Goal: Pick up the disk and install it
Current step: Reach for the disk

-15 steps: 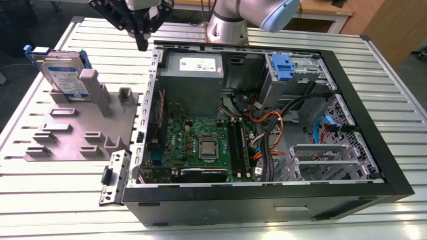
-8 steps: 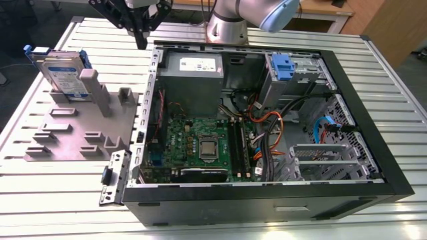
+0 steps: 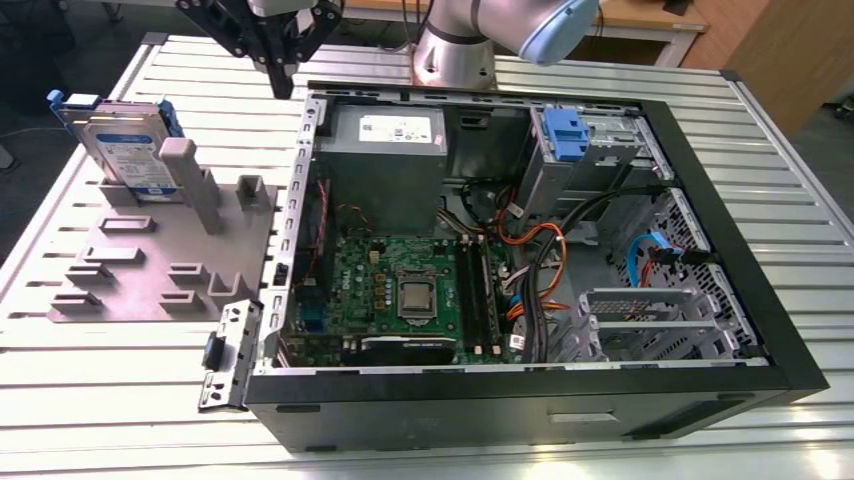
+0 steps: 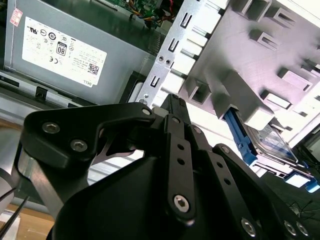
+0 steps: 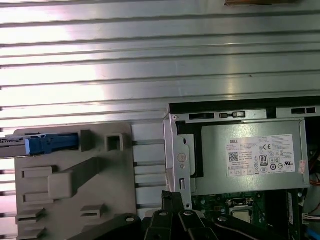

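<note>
Robotics workshop; slatted metal bench [image 3: 107, 400], opened computer case [image 3: 534, 405], robot arm [image 3: 461, 45].

The flat silver metal disk [image 3: 127, 150] stands upright in the grey plastic slotted tray [image 3: 147, 285]. The tray lies on the slatted metal table [image 3: 120, 400], just at the exterior view's left of the open black computer case [image 3: 534, 395]. The black gripper [image 3: 280, 88] hangs by the case's far corner.

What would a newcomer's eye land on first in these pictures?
Most striking is the open computer case lying on the slatted table, its green motherboard and tangled cables exposed. At the exterior view's left, the disk stands upright in the grey slotted tray. The gripper hangs above the gap between tray and case.
</note>
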`<state>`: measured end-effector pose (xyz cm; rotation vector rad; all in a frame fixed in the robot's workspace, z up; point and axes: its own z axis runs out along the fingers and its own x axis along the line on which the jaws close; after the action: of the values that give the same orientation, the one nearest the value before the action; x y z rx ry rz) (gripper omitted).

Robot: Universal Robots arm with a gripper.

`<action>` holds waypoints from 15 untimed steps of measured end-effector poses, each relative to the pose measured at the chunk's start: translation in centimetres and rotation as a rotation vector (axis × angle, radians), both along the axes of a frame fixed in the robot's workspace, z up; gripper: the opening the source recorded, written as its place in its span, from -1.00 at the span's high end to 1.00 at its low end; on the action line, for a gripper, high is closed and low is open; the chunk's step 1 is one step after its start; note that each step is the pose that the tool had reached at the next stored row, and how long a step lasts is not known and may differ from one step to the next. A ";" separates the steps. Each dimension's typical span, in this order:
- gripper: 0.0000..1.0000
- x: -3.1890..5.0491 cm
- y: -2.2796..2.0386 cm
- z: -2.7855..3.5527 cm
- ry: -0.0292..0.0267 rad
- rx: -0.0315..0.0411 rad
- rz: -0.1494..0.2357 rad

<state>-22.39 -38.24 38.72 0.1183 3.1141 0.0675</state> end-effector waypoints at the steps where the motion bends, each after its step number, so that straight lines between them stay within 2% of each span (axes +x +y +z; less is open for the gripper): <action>1: 0.79 -0.06 0.00 0.00 0.0001 0.0000 0.000; 15: 0.79 -1.59 0.02 0.00 0.0000 0.0000 0.000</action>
<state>-23.98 -38.22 38.72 0.1180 3.1141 0.0675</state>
